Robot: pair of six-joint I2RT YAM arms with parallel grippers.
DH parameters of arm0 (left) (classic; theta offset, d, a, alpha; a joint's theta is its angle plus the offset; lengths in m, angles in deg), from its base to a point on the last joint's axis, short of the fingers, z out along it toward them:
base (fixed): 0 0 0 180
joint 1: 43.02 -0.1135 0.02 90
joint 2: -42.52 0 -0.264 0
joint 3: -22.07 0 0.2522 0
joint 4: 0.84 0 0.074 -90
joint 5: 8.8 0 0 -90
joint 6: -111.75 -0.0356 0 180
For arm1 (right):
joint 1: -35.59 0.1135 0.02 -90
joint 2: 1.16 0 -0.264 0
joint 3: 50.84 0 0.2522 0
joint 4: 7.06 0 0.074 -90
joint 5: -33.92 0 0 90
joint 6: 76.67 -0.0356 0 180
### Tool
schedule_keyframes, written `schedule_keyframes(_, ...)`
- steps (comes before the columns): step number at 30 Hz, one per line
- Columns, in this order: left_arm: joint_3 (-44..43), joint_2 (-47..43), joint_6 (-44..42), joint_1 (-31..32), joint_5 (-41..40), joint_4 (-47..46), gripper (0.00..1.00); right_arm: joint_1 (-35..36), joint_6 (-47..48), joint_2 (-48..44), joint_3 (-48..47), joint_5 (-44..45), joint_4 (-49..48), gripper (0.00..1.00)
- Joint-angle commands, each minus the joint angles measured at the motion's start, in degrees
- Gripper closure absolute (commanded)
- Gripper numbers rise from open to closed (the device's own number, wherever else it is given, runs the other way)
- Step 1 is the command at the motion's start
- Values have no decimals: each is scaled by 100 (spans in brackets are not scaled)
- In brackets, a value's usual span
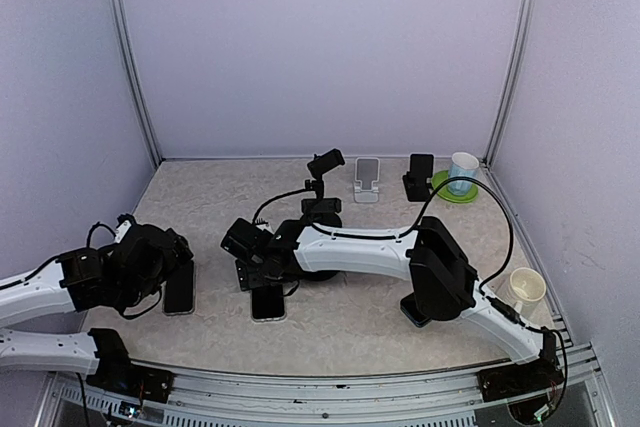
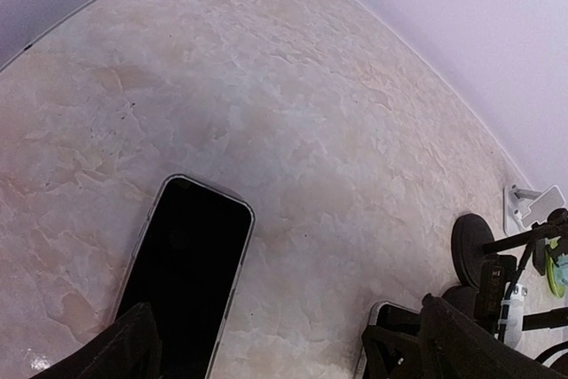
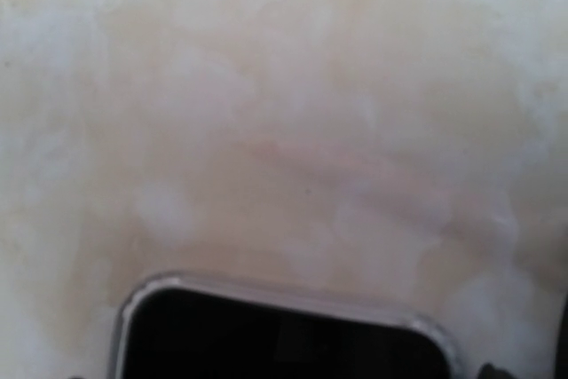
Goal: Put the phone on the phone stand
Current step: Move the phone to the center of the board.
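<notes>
Three phones lie flat on the near counter (image 1: 215,197). The left phone (image 1: 180,293) sits under the left claw (image 2: 288,308), fingers spread wide, gripping nothing. The middle phone (image 1: 268,304) sits under the right claw (image 1: 257,269), and I cannot tell its opening. Three stands on the far side: silver stand (image 1: 367,180), tall black stand (image 1: 325,165), low black stand (image 1: 420,179). Two cups on the right: blue cup (image 1: 463,171), cream cup (image 1: 527,287).

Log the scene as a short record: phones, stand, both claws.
left phone: flat on table, under left claw
middle phone: flat on table, under right claw
right phone: flat on table, partly hidden under right arm
white phone stand: empty, far side of table
left claw: open, holding nothing
right claw: open, low over middle phone
</notes>
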Motion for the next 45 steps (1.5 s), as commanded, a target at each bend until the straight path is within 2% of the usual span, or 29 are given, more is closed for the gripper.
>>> schedule_keyframes(1,1,-190,-133,-33,-172,39,1,95,57,411,-28,15,471,8)
schedule_keyframes(8,113,-476,-95,-39,-202,130,2,164,49,592,-118,-45,571,10)
schedule_keyframes(15,188,-621,-75,-39,-210,122,2,176,141,572,-154,-79,537,23)
schedule_keyframes(19,185,-652,-63,-39,-197,169,2,176,801,416,102,-321,-27,28)
schedule_keyframes(27,253,-904,59,-39,-205,430,2,250,2612,-290,1257,-952,-1326,24)
schedule_keyframes(29,264,-966,104,-39,-197,491,2,246,3003,-442,1566,-1361,-1509,22)
schedule_keyframes(35,299,-1045,161,-39,-106,520,2,246,3939,-997,2608,-2185,-1830,19)
schedule_keyframes(39,298,-1015,179,-30,-101,551,1,255,4529,-1511,3400,-2302,-2167,18)
schedule_keyframes(42,285,-969,199,-30,-105,568,1,252,4806,-1751,3672,-2424,-2162,16)
schedule_keyframes(45,271,-938,209,-28,-90,594,1,255,4900,-1753,3524,-2338,-1902,11)
